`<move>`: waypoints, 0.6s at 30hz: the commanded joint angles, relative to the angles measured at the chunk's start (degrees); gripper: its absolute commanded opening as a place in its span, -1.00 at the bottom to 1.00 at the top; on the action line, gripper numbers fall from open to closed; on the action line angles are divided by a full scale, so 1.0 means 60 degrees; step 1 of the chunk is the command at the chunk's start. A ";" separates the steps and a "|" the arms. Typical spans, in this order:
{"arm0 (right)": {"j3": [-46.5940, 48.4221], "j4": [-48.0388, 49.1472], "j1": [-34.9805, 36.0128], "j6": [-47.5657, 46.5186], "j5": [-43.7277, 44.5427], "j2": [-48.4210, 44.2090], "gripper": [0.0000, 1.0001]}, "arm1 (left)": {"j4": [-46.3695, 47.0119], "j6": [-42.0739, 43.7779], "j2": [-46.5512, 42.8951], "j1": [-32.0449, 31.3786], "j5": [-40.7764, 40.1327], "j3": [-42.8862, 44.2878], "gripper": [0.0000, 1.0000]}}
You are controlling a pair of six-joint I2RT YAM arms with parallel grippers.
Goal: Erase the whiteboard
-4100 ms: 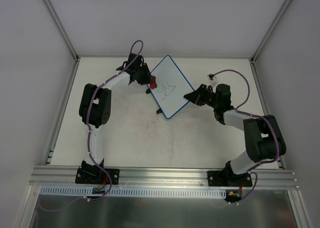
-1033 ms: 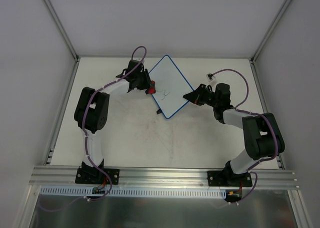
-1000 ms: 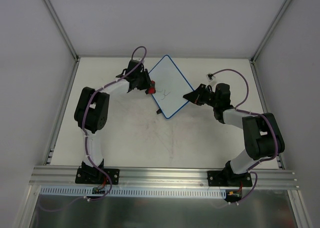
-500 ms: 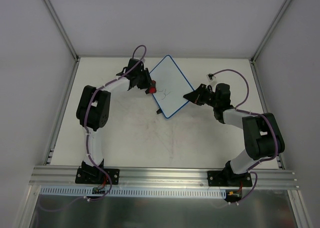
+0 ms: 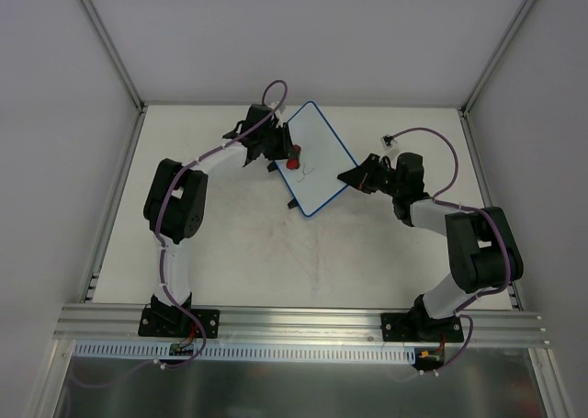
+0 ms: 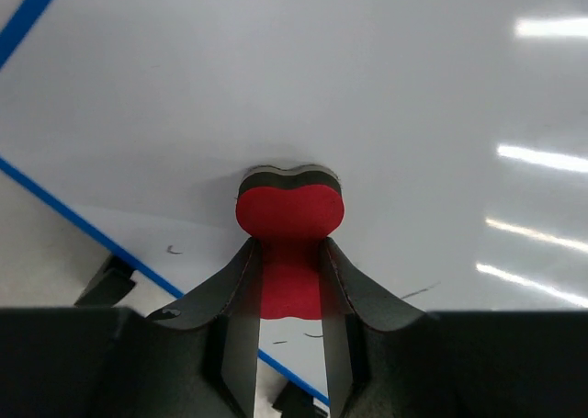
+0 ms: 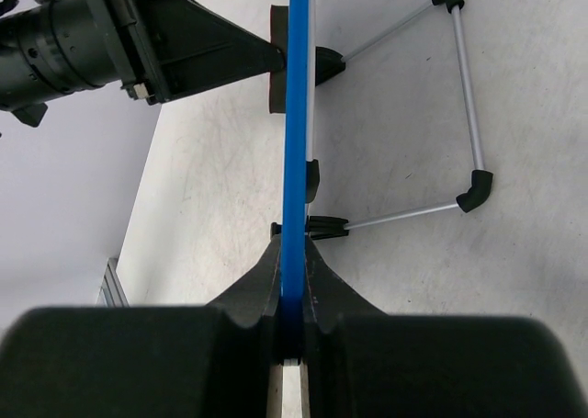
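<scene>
The whiteboard, white with a thin blue rim, stands tilted on the table's far middle. A few faint dark marks remain on its lower part. My left gripper is shut on the red bone-shaped eraser and presses it against the board face; the left wrist view shows the eraser flat on the white surface, with small strokes near the blue rim. My right gripper is shut on the board's right edge; the right wrist view shows the blue rim edge-on between my fingers.
A wire stand with black corner caps props the board from behind. Two black tabs sit on the board's lower left edge. Aluminium frame posts and white walls enclose the table.
My left gripper has moved the eraser right and up, from the board's left edge a little way inward. Much of the scribble is gone. The right gripper has held still.
</scene>
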 commanded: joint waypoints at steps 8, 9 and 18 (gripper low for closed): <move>0.0286 0.0155 0.0335 -0.0735 -0.1048 0.0218 -1.00 | 0.0348 0.1658 -0.0208 -0.1842 0.1389 0.0065 -1.00; 0.0300 0.0155 0.0336 -0.0735 -0.1062 0.0204 -1.00 | 0.0348 0.1762 -0.0281 -0.1916 0.1360 0.0050 -1.00; 0.0300 0.0169 0.0336 -0.0720 -0.1077 0.0204 -0.99 | 0.0348 0.2217 -0.0546 -0.2239 -0.0526 -0.0302 -1.00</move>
